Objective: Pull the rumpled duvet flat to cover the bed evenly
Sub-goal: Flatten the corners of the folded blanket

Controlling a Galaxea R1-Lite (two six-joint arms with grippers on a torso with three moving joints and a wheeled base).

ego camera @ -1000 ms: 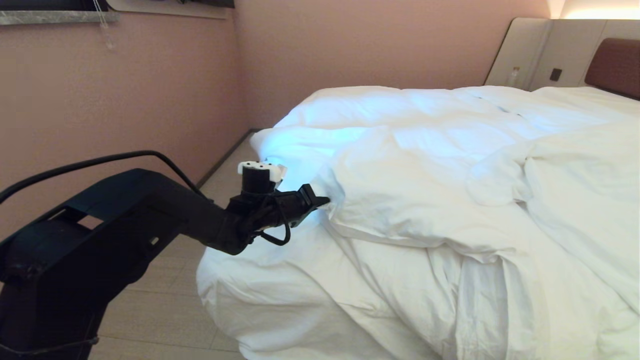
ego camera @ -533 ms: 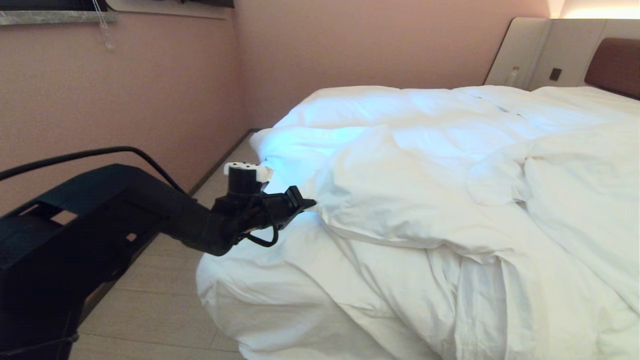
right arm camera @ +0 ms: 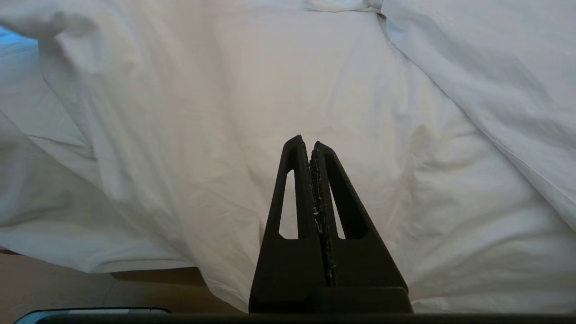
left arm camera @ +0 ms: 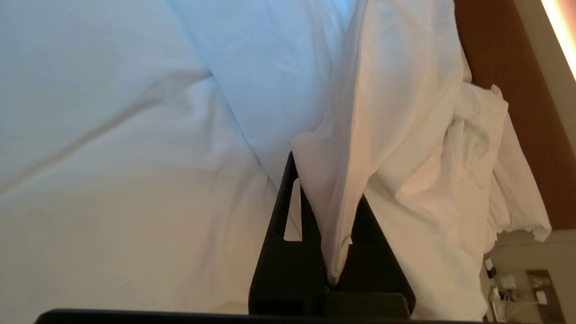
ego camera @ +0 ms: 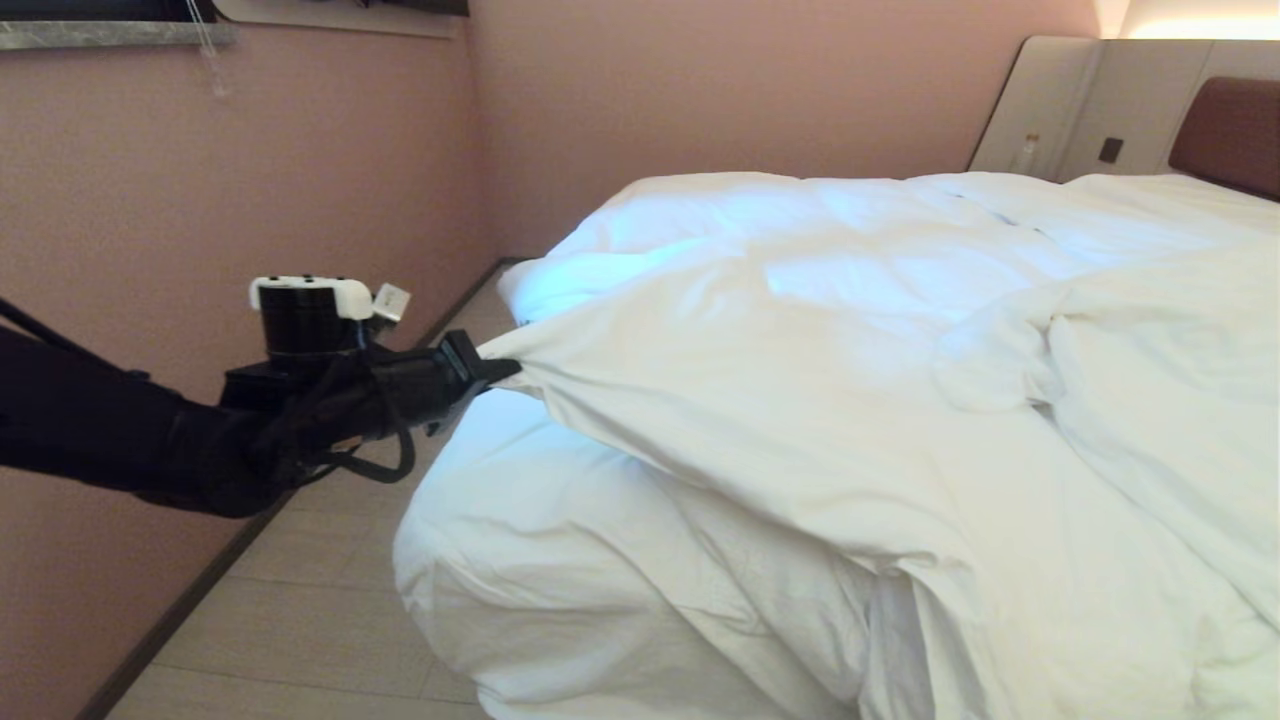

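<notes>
The white duvet (ego camera: 800, 400) lies rumpled over the bed (ego camera: 560, 560), piled in thick folds toward the right. My left gripper (ego camera: 500, 368) is shut on a corner of the duvet (left arm camera: 333, 216) and holds it out past the bed's left edge, so the cloth runs taut from the jaws across the mattress. In the left wrist view the pinched fold fills the gap between the black fingers (left arm camera: 279, 234). My right gripper (right arm camera: 310, 146) is shut on nothing and hangs still close above white bedding (right arm camera: 225, 90); it is out of the head view.
A pink wall (ego camera: 200, 200) runs close along the bed's left side, leaving a narrow strip of pale floor (ego camera: 300, 620). The brown headboard (ego camera: 1230, 130) with beige panels (ego camera: 1060, 100) stands at the far right. The grey-brown bed base (right arm camera: 153, 274) shows beneath the hanging cloth.
My left arm has drawn back to the left and slightly up with the duvet corner in its jaws. The fold on the bed has stretched out flatter toward the left edge.
</notes>
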